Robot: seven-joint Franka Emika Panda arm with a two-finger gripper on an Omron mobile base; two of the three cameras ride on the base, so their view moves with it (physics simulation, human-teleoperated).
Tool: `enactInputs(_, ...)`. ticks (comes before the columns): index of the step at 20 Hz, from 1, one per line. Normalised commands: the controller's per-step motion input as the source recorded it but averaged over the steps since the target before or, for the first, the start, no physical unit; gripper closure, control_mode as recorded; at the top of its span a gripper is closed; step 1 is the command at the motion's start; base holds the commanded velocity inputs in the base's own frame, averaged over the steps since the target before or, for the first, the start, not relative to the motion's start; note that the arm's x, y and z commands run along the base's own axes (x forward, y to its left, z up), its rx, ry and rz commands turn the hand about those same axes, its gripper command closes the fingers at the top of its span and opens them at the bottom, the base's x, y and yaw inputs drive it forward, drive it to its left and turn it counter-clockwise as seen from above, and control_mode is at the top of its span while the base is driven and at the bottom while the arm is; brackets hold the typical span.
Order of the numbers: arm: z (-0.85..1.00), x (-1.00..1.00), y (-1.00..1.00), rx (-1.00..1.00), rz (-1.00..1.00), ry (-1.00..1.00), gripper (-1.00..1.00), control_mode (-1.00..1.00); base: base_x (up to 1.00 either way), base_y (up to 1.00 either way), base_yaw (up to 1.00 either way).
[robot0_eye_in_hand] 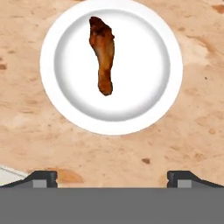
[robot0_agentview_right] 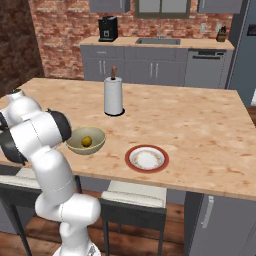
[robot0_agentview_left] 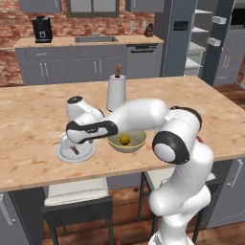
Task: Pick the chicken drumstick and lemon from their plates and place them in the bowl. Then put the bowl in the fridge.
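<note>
You are looking at a big wooden island counter [robot0_agentview_left: 28,119] carrying everything here. Behind it, the dark slate fridge [robot0_agentview_left: 201,33] is standing at the far right with its door swung open and white shelves showing. The white Panda arm is reaching across the counter to its left, with the hand hanging over the plain light grey-white plate [robot0_agentview_left: 75,152]. A paper towel roll [robot0_agentview_left: 115,92] is standing upright on the counter behind the bowl, well apart from the plates.

The olive-yellow bowl [robot0_agentview_left: 127,142] is sitting near the counter's front edge, just beside the plain plate on its right in the left base view. The lemon [robot0_agentview_right: 86,141] is lying inside the bowl. The red-rimmed plate [robot0_agentview_right: 146,158] is sitting further right along the front edge, apart from the bowl, with nothing on it.

In the hand view, you are seeing the chicken drumstick [robot0_eye_in_hand: 103,53] lying around the middle of the plain plate, thick end toward the top of that view and thin bone end pointing down toward the gripper [robot0_eye_in_hand: 112,178]. The gripper's fingers are standing spread wide, holding nothing, and the two tips are showing at the bottom of the hand view, clear of the plate and not touching the drumstick.
</note>
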Motion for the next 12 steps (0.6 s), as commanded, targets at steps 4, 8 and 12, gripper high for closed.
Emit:
enactInputs(4,-0.11,0.41,0.24,-0.02,-0.11,-0.06,-1.00,-1.00,0.00,0.00,0.00)
enactInputs(8,-0.19,0.39,0.12,0.00,-0.15,-0.03,-1.00,-1.00,0.00,0.00,0.00)
enactInputs(12,-0.37,0.20,0.08,0.00,-0.10,0.00,-1.00,-1.00,0.00,0.00,0.00)
